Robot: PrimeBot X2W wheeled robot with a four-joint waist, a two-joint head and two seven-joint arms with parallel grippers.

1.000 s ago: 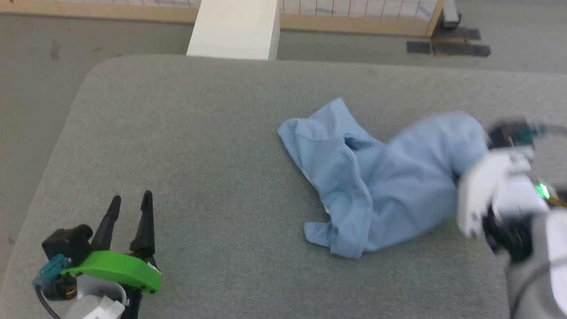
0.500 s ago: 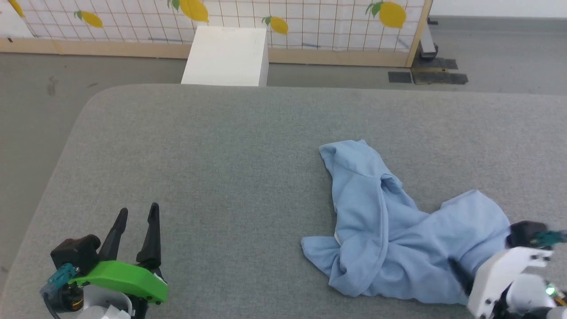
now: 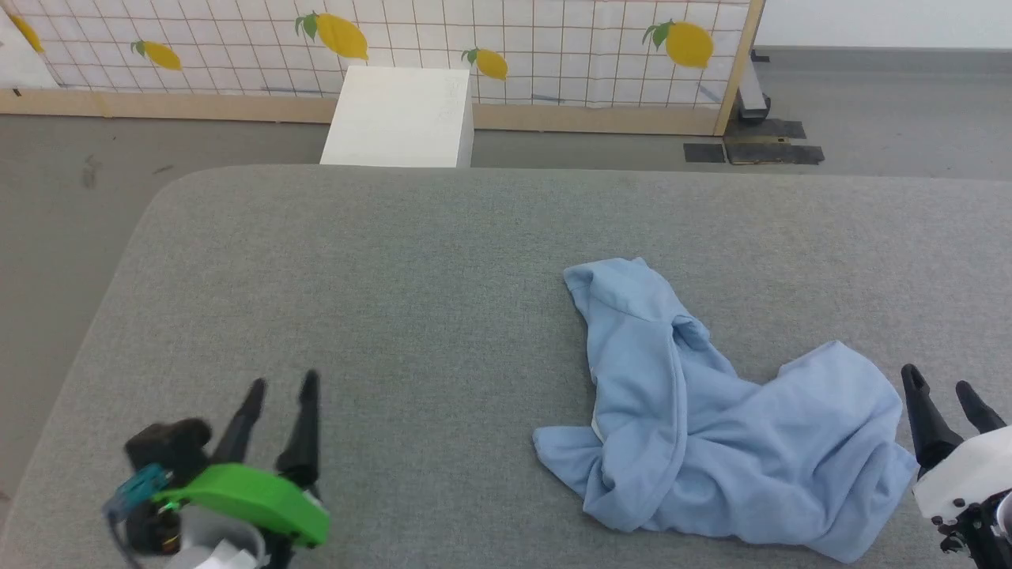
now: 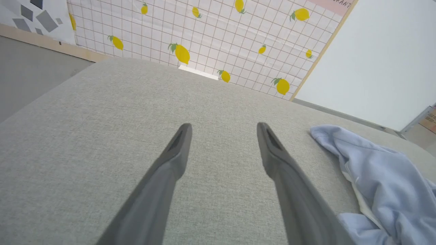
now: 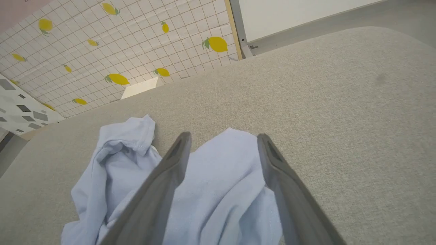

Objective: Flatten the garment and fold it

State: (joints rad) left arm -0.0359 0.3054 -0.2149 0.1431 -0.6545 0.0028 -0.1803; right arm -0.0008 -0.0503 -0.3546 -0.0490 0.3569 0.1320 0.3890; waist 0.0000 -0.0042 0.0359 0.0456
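Garment (image 3: 711, 442) crumpled on grey table (image 3: 395, 276); left jaws spread, empty; right jaws spread, empty, at its edge

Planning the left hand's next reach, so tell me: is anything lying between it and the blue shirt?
Nothing visible does. Just grey fabric-covered table surface lies between the open left hand and the crumpled light blue short-sleeved shirt to its right. The white rectangular box stands past the table's far edge, off that path.

Left gripper (image 3: 283, 385): lower left, green wrist cover (image 3: 245, 498), two dark fingers parted, pointing up. Right gripper (image 3: 937, 381): lower right, white wrist cover (image 3: 961, 470), fingers parted likewise.
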